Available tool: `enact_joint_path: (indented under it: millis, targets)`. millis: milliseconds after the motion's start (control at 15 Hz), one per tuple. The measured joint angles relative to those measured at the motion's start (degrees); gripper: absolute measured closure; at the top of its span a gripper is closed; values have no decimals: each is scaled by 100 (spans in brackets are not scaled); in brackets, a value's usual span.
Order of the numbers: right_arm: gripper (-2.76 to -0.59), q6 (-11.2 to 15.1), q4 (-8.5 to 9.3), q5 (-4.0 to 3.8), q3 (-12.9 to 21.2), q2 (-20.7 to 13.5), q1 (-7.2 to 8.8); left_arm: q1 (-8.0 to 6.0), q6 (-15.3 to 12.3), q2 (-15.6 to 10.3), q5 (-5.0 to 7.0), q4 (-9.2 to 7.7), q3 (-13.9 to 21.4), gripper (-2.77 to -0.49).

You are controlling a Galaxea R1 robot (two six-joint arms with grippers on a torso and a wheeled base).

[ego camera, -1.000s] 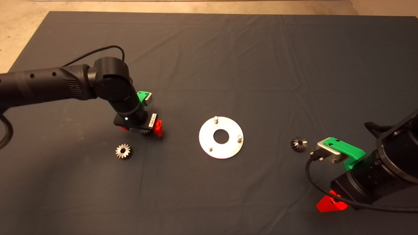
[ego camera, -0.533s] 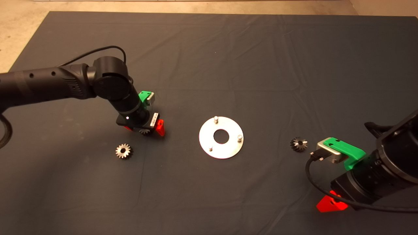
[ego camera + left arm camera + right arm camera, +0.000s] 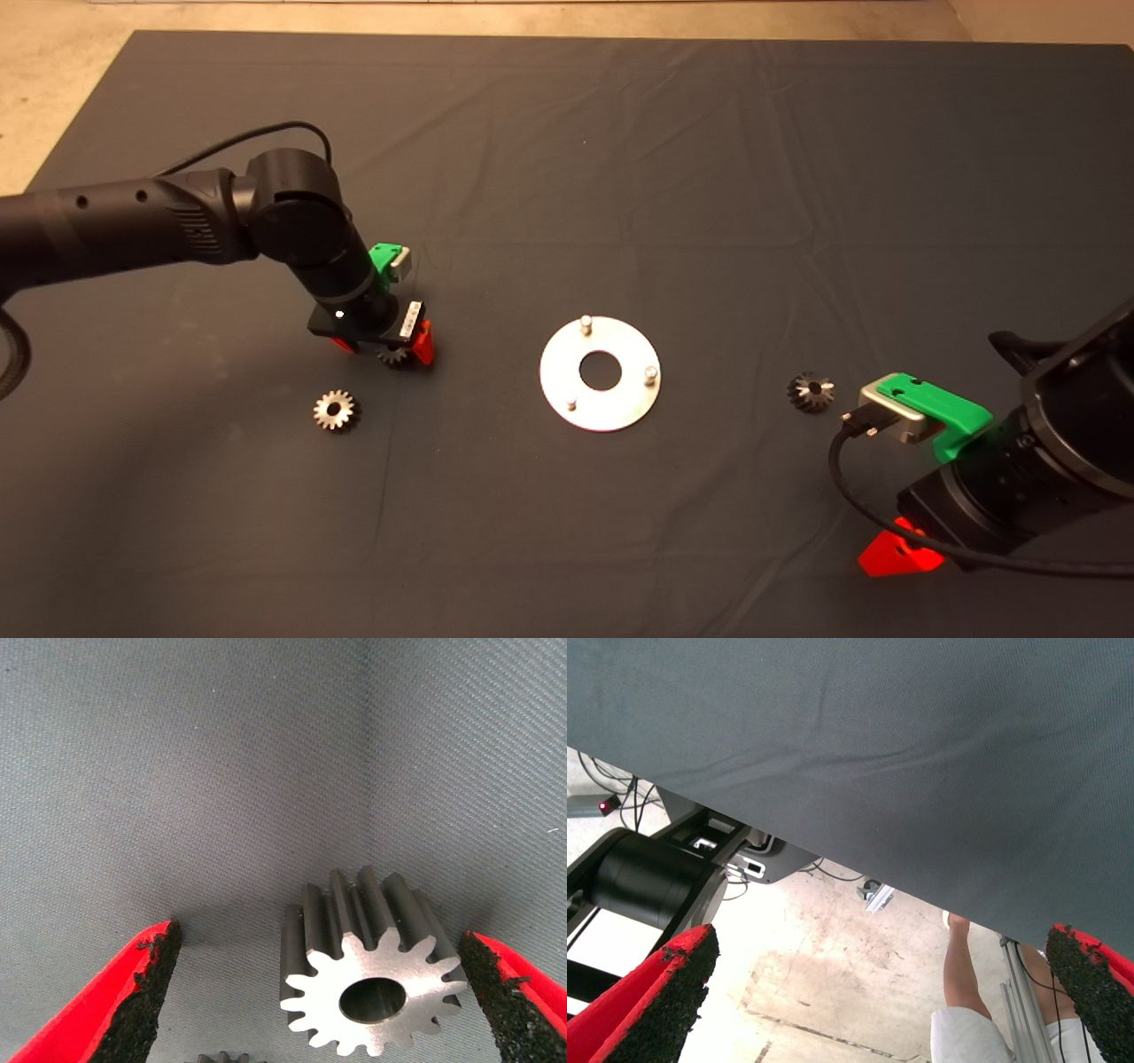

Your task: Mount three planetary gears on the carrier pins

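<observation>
Left gripper (image 3: 386, 352), left of centre, fingers apart astride one planetary gear (image 3: 372, 985) lying on the mat (image 3: 620, 159); carrier pins (image 3: 586, 324) at centre remain bare. Closure should be centred across the teeth. Right gripper (image 3: 899, 554) parked lower right, fingers apart

Three small silvery toothed gears, none on the pins yet: one (image 3: 335, 410) flat left of the disc, one (image 3: 811, 392) right of it, one (image 3: 370, 983) between red fingers. Three short pins (image 3: 586, 324) stand bare on the round silver disc (image 3: 620, 403).
</observation>
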Motion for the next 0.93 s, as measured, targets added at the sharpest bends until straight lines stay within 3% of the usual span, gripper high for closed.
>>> enact_joint_path:
  millis: [933]
  targets:
    - [-275, 0, 2, -2, 0, 0, 0, -11, 13, 59, -36, -107, 0, -171]
